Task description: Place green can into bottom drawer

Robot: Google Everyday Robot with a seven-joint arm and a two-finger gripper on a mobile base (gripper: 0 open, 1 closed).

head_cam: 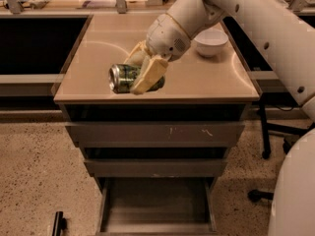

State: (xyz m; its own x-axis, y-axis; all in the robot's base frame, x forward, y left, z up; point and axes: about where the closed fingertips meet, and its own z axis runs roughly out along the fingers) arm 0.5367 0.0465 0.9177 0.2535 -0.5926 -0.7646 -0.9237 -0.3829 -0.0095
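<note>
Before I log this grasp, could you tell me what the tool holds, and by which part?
Over the brown cabinet top, the tool grips the small green-and-white metal can across its side wall, near mid-length.
</note>
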